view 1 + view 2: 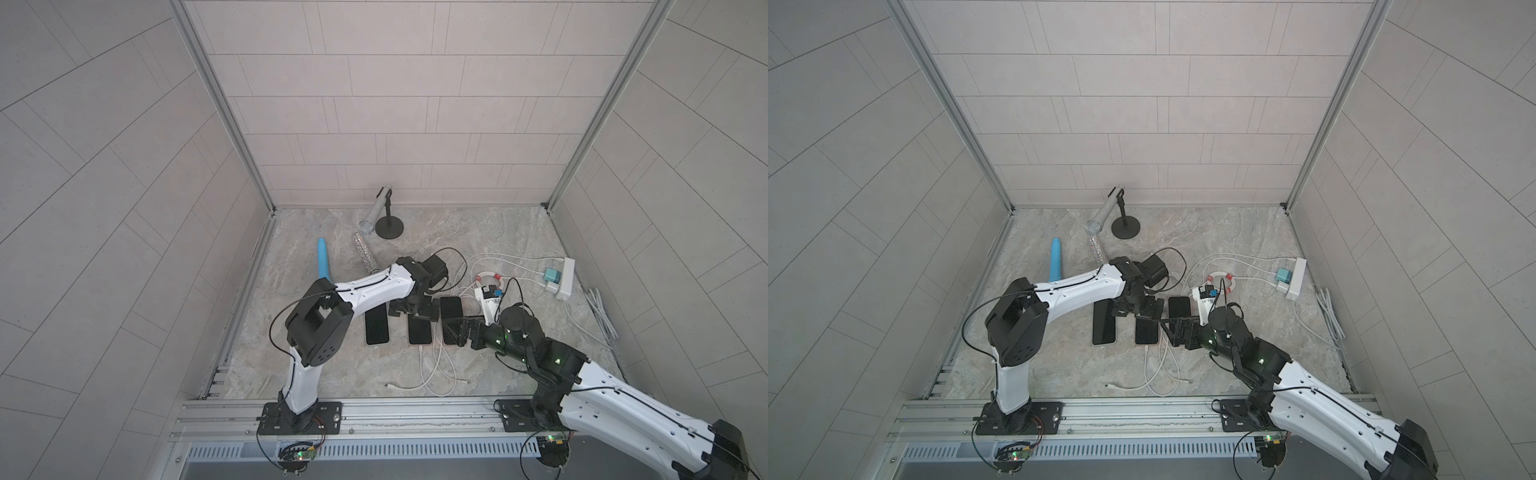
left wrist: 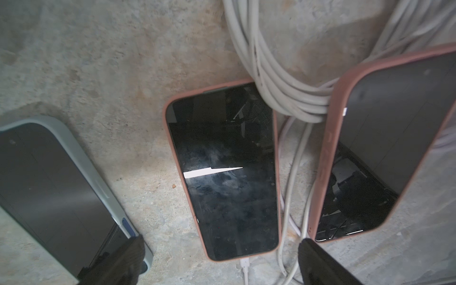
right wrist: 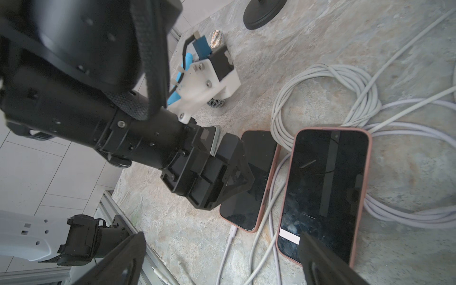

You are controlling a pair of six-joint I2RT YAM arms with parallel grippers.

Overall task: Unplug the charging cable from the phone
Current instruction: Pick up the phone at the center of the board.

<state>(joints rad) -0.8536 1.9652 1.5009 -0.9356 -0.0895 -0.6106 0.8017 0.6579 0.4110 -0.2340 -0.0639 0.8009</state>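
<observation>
Now left pincer (image 2: 221,243) hangs apart over the middle phone (image 2: 222,172), right pincer (image 3: 222,238) apart beside it. I see the charging cable (image 2: 244,266) leaving the phone's base-side end, in line with its long axis.

Phone (image 1: 419,334): black screen facing up, pink case, lying flat, long axis vertical in the frame, lower centre in both top views. Cable (image 2: 244,267): white, plug seated in the phone's lower end, slack running down-frame, then curling right in loose loops.
</observation>
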